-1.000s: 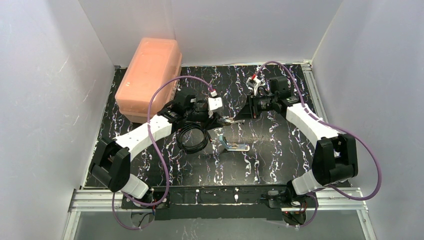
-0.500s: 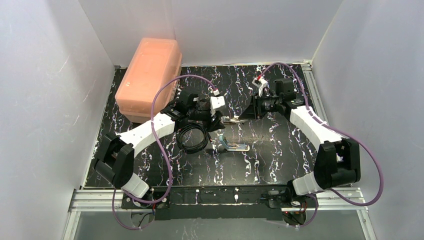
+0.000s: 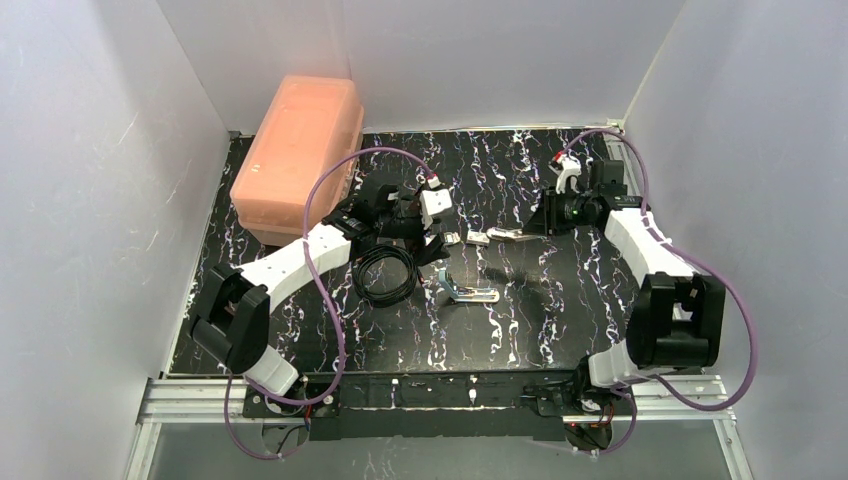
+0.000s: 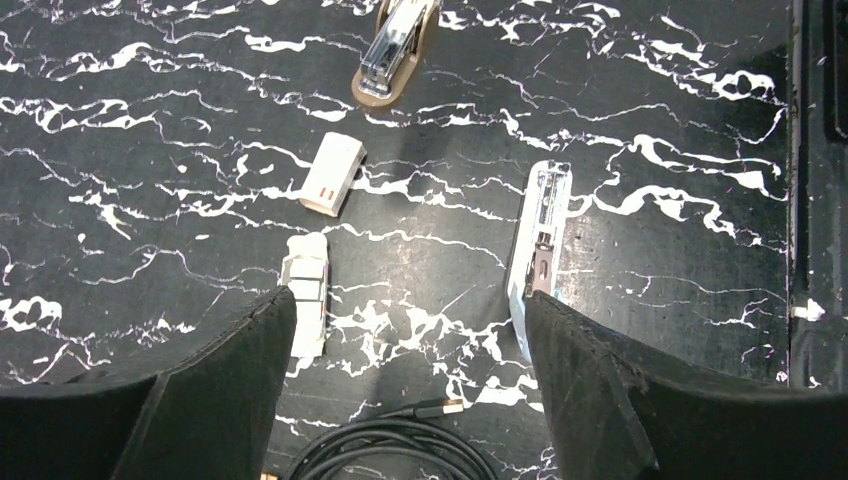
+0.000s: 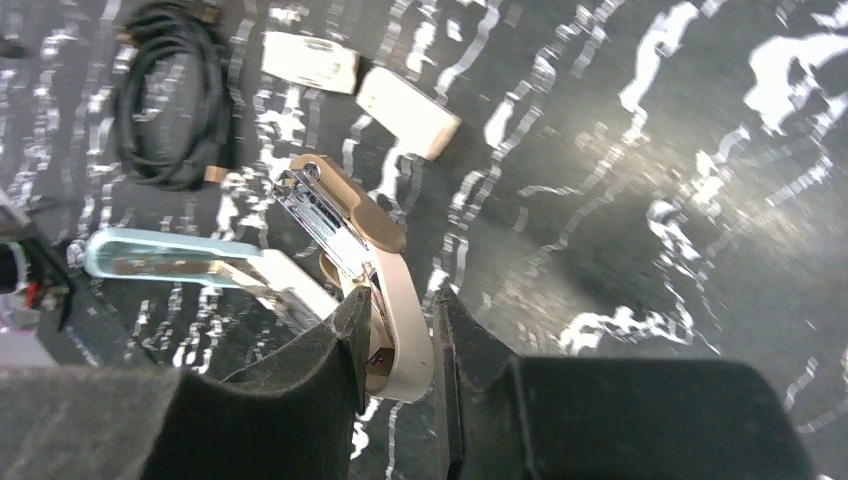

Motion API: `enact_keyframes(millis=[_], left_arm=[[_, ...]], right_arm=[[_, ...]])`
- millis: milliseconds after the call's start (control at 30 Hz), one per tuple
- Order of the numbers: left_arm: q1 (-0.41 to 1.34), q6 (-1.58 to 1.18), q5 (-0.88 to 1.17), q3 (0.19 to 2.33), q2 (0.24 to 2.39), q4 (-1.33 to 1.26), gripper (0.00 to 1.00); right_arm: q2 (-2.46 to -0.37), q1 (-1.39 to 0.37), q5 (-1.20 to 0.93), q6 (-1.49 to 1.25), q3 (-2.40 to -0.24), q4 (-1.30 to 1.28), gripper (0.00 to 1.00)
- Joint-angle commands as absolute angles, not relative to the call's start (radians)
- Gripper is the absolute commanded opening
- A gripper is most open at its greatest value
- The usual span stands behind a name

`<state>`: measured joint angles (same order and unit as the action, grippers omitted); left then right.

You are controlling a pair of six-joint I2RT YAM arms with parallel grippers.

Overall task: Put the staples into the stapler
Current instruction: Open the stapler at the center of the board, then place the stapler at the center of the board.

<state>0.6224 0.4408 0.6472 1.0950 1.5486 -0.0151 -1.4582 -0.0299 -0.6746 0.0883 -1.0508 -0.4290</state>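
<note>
The stapler (image 3: pixel 466 291), light blue with a silver channel, lies on the black marbled table (image 3: pixel 560 300) near the middle. In the left wrist view the stapler (image 4: pixel 538 245) lies just past my right-hand finger. A pale segmented strip (image 4: pixel 306 290), apparently the staples, lies by the other finger, and in the top view the strip (image 3: pixel 452 238) is on the table. My left gripper (image 4: pixel 410 300) is open over bare table, holding nothing. My right gripper (image 5: pixel 400 300) is shut on the rear of a second, tan stapler (image 5: pixel 352 225), which also shows as the tan stapler (image 3: pixel 510 235) in the top view.
A small white block (image 4: pixel 333 173) lies between the strip and the tan stapler (image 4: pixel 395 50). A coiled black cable (image 3: pixel 385 275) sits under the left wrist. A large orange lidded box (image 3: pixel 298 150) stands at the back left. White walls close in three sides.
My left gripper has opened. The right arm has drawn back to the right with the tan stapler, uncovering the strip and the white block between the grippers.
</note>
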Motion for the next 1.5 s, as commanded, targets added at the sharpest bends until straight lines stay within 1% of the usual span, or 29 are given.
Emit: enact_keyframes(millis=[0, 100, 200, 433, 633, 767, 967, 1000, 1267, 1467], left_arm=[[0.623, 0.468, 0.602, 1.122, 1.497, 0.059, 0.83], [0.623, 0.468, 0.554, 1.145, 1.497, 0.110, 0.85], [0.621, 0.473, 0.550, 1.148, 1.488, 0.129, 0.86], [0.620, 0.459, 0.564, 1.140, 1.471, 0.143, 0.87], [0.617, 0.437, 0.550, 1.145, 1.475, 0.157, 0.92], [0.615, 0.423, 0.547, 1.161, 1.493, 0.178, 0.94], [0.607, 0.406, 0.530, 1.178, 1.524, 0.198, 0.96], [0.605, 0.403, 0.529, 1.177, 1.526, 0.194, 0.96], [0.596, 0.395, 0.517, 1.160, 1.532, 0.171, 0.96], [0.579, 0.385, 0.517, 1.183, 1.564, 0.190, 0.98]], right_arm=[[-1.514, -0.008, -0.545, 0.153, -1.093, -0.475, 0.01], [-1.535, 0.017, -0.492, 0.169, -1.087, -0.442, 0.01], [-1.568, 0.023, -0.474, 0.192, -1.085, -0.418, 0.01], [-1.676, 0.060, -0.539, 0.275, -1.101, -0.422, 0.01], [-1.719, 0.085, -0.586, 0.337, -1.095, -0.422, 0.08], [-1.714, 0.092, -0.596, 0.355, -1.083, -0.407, 0.15], [-1.690, 0.095, -0.603, 0.362, -1.090, -0.410, 0.35], [-1.686, 0.095, -0.604, 0.361, -1.093, -0.411, 0.37], [-1.669, 0.096, -0.602, 0.345, -1.109, -0.419, 0.57], [-1.638, 0.096, -0.591, 0.333, -1.132, -0.400, 0.66]])
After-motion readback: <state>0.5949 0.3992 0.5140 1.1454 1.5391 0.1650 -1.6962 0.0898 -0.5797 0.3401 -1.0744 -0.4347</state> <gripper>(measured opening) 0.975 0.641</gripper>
